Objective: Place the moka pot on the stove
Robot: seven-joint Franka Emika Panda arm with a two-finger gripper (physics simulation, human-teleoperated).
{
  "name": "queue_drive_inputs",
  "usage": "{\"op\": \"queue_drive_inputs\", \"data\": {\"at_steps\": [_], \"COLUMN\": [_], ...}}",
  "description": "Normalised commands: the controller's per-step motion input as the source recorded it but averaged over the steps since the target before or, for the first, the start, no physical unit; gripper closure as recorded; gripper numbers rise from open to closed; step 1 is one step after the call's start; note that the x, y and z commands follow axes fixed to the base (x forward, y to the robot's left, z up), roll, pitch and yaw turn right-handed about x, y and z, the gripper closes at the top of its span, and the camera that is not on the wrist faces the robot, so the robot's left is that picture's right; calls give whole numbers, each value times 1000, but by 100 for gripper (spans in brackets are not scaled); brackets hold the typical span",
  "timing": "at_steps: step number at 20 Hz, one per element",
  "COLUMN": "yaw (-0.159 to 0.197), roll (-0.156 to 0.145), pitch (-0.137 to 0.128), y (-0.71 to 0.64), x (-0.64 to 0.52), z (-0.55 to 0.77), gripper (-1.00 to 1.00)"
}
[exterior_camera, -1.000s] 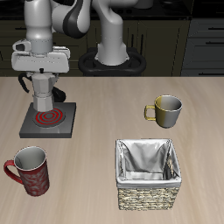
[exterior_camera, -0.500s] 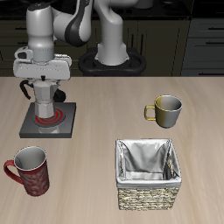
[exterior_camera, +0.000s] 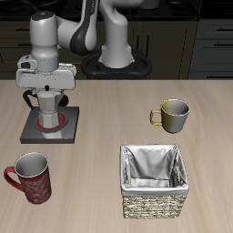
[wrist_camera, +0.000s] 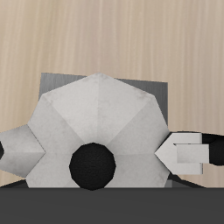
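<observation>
The silver-grey moka pot point(exterior_camera: 51, 111) stands upright on the red rings of the dark-grey stove point(exterior_camera: 35, 135), near the table's back. My gripper point(exterior_camera: 47, 94) holds the pot from above, its fingers on either side of its upper part. In the wrist view the pot's faceted top point(wrist_camera: 96, 118) with its dark knob fills the frame. Its dark handle point(wrist_camera: 188, 153) sticks out to one side, and the stove's grey plate point(wrist_camera: 57, 80) shows behind it. My fingers do not show in that view.
An olive-metallic mug with a yellow handle point(exterior_camera: 171, 114) stands across the table from the stove. A red mug point(exterior_camera: 30, 176) stands near the front edge. A woven basket with grey lining point(exterior_camera: 153, 180) sits at the front, below the olive mug.
My gripper has come down with the pot. The pot has moved down and forward over the stove's rings.
</observation>
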Motion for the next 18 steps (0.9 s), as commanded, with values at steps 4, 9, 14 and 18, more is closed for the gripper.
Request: {"op": "queue_drive_inputs", "data": {"at_steps": [4,9,14,18], "yaw": [-21,18,21,-10], "roll": [-67,20,7,-3], "pitch": [28,-3,-21,18], "y": [-32,182,149,189], "x": [-60,-30,-71,-179], "z": [-39,97,228,222], "gripper": [-100,-100,-100,-100]}}
